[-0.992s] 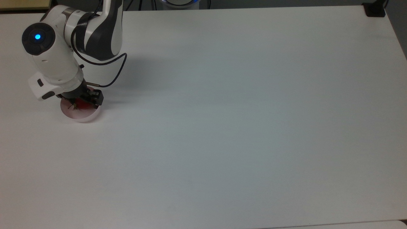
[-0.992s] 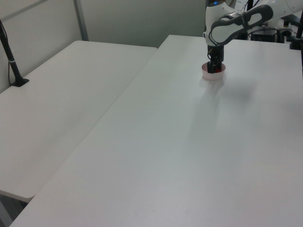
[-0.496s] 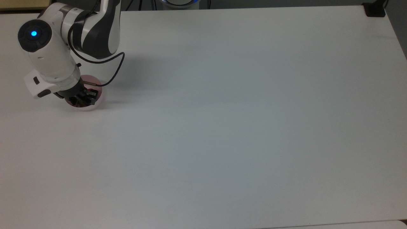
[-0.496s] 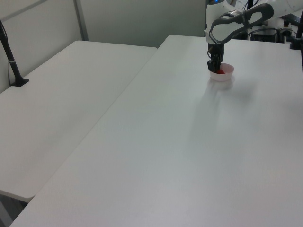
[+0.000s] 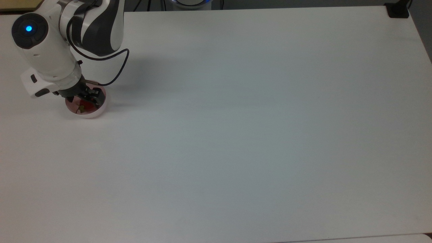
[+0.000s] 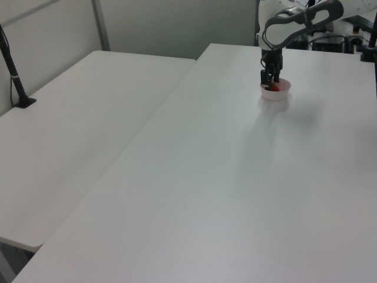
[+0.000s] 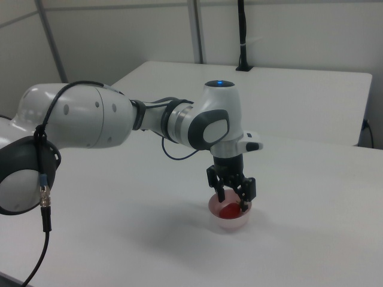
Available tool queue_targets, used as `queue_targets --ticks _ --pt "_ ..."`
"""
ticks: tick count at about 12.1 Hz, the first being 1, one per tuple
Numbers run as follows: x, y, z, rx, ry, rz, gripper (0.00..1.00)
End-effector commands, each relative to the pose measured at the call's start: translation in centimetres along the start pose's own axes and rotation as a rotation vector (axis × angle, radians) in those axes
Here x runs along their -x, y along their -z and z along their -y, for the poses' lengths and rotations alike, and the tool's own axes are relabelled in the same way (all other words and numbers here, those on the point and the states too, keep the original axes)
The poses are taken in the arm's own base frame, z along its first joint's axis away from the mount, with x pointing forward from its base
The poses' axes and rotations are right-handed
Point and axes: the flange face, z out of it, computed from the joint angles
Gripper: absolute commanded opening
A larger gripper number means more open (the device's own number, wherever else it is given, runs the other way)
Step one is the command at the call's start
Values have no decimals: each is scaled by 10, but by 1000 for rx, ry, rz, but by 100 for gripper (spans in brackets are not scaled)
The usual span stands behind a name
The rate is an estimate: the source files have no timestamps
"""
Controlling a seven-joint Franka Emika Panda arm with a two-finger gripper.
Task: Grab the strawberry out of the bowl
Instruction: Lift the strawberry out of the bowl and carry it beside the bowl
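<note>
The gripper has risen slightly over the last second with its fingers spread apart and empty, while the strawberry still lies inside the pink bowl, which has slid on the table, so the grasp seems missed.

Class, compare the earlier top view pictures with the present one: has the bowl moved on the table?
Yes. The bowl slid up the top view, toward the table's far edge.
</note>
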Motion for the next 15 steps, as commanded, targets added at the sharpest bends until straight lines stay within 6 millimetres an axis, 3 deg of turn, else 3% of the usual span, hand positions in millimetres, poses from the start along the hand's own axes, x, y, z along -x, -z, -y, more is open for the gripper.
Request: queue_targets --ticks 1,6,10,14,15 --pt "13 0 1 6 -132 40 80" --pt "16 -13 -7 6 -242 49 69" --pt "17 -14 -12 3 -249 23 46" --pt "17 13 -14 4 -238 -13 42" --pt "16 11 -13 7 -229 -13 48"
